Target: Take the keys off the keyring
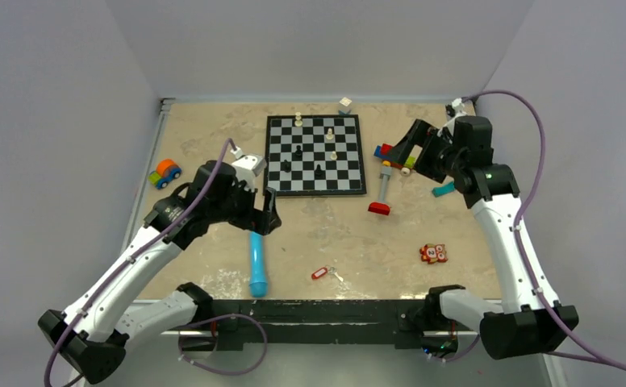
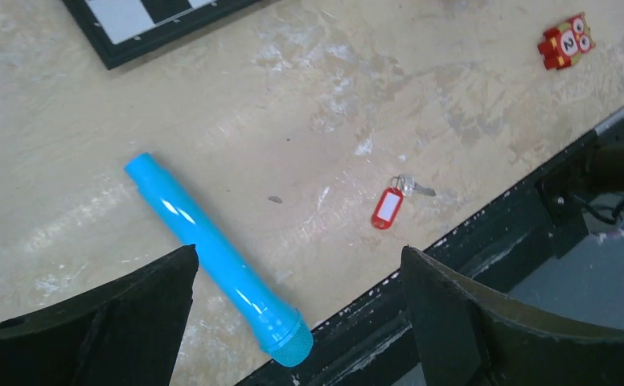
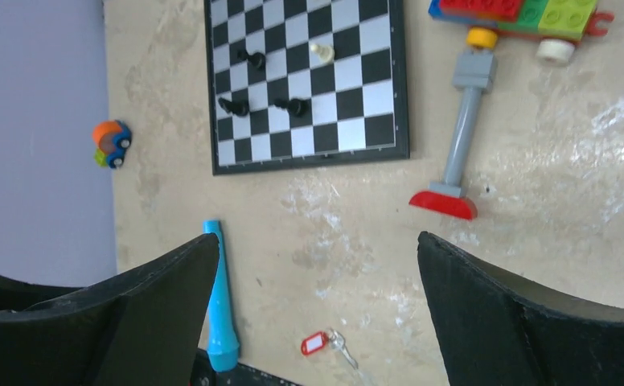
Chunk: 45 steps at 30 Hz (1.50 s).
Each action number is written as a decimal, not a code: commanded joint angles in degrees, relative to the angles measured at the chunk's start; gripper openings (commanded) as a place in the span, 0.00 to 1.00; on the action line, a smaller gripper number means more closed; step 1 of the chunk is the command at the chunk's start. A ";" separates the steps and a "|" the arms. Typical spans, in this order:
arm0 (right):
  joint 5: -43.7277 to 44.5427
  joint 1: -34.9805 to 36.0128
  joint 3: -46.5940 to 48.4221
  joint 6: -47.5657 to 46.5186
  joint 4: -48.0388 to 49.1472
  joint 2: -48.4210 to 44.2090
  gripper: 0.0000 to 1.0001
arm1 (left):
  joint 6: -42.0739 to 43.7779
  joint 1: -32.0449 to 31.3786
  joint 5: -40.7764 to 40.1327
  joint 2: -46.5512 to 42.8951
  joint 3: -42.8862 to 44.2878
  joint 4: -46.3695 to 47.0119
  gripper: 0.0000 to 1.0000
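Numeral "2" on white disc of orange-red square toy [image 2: 566, 42]; no other legible text.

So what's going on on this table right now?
Nothing is being handled yet. The red keyring, its small key attached, lies untouched near the front edge of the table, not far from the blue cylinder. Both grippers are open and empty: the left gripper hovers near the cylinder, the right gripper by the toy bricks.

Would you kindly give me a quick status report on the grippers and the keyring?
Left gripper open, empty; right gripper open, empty. Keyring flat near table front edge, key on its ring, untouched. Blue cylinder apart to its side, not blocking.
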 commanded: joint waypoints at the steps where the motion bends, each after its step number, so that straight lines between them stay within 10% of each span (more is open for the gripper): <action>1: 2.17 2.81 -2.70 0.77 -2.52 -4.57 0.98 | -0.26 -4.08 4.48 1.13 -1.13 0.77 1.00; 17: 7.49 9.08 -7.18 6.35 -9.30 -12.05 0.98 | -0.61 -29.65 -11.81 6.16 -13.28 17.42 1.00; 21: 5.84 9.25 -6.04 5.13 -9.72 -11.62 0.98 | 5.13 -33.59 -12.66 13.27 -13.57 23.33 0.81; 25: 5.82 9.22 -2.15 3.60 -14.36 -10.55 0.98 | 11.52 -39.74 -14.89 21.56 -10.14 23.37 0.83; 45: 3.55 9.23 0.55 -1.21 -19.11 -14.34 0.98 | 12.17 -42.13 -16.38 38.70 -4.00 28.04 0.73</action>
